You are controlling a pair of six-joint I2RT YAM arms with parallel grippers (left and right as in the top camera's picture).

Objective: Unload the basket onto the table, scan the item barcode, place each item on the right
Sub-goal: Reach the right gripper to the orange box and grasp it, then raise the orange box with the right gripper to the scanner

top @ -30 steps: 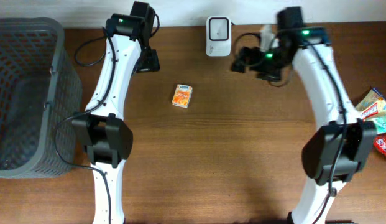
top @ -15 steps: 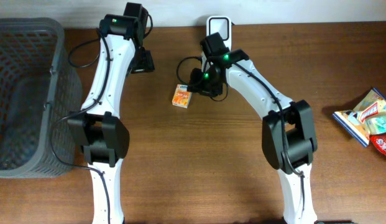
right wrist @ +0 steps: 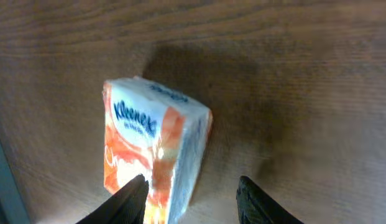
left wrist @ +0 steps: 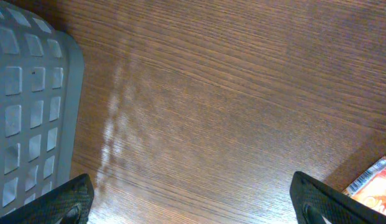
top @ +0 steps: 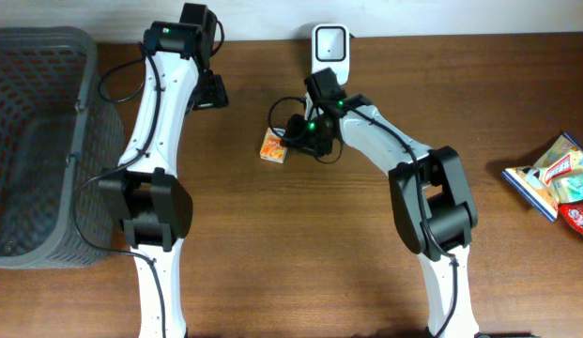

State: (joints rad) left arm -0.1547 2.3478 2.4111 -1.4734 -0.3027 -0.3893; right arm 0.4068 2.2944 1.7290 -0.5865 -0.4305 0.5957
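The Kleenex tissue pack (top: pixel 274 146) lies on the wooden table (top: pixel 300 244) a little left of the overhead frame's centre, below the white scanner (top: pixel 329 42) at the top edge. The right gripper (top: pixel 293 133) hangs just beside the pack's right side. In its wrist view the jaws stand partly apart: one finger (right wrist: pixel 133 198) overlaps the pack's lower edge, and bare wood shows between the pack and the other. The left gripper (left wrist: pixel 193 205), upper left, is spread wide over bare wood near the grey basket (top: pixel 38 141)
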